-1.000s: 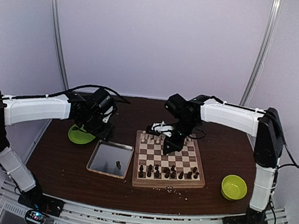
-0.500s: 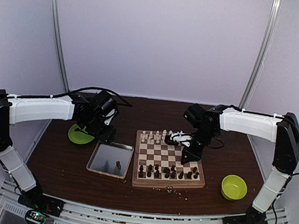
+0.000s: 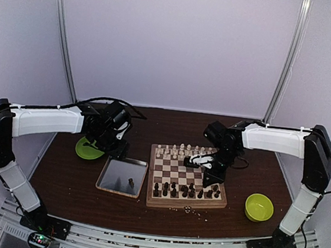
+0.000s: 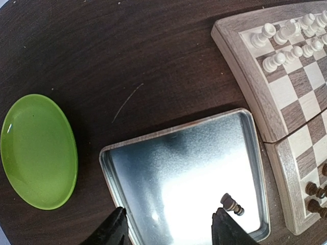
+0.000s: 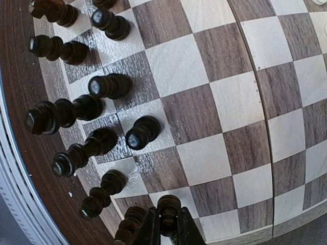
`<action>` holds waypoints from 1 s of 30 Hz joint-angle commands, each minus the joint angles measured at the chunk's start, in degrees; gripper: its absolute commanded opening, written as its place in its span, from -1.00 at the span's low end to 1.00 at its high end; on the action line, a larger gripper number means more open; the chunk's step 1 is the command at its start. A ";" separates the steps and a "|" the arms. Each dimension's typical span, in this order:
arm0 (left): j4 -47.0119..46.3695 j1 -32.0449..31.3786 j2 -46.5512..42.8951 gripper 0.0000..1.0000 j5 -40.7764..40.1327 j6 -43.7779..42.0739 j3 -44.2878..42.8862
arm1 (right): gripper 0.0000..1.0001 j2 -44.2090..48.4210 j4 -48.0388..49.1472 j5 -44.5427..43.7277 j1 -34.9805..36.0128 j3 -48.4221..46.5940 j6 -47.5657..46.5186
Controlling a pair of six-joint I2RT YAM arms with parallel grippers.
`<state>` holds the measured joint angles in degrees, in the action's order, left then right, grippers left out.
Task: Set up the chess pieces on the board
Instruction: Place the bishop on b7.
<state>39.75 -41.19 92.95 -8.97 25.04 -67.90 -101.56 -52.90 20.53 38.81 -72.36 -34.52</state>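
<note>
Above the board [image 5: 204,102], right pincer [image 5: 168,228] grasps a chess piece [image 5: 168,204]; left pincer [image 4: 171,227] hangs released.

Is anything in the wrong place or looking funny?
Yes. One dark chess piece sits alone in the silver tray beside the board, while the other dark pieces stand on the board. A few pale specks also lie just off the board's near edge.
</note>
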 commanded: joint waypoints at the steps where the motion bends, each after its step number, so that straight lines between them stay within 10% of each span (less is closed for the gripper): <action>1: -1.84 0.50 0.91 0.14 0.91 0.60 -1.42 | -0.85 2.15 -0.29 -1.12 -0.21 1.78 -1.16; 30: -0.09 -0.63 -2.38 -0.02 14.05 -2.82 6.88 | -0.49 9.53 -3.29 6.47 -4.68 -0.14 -0.62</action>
<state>39.22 -41.28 92.97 -0.73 24.10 -62.98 -95.31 -53.82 22.15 36.58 -70.28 -34.63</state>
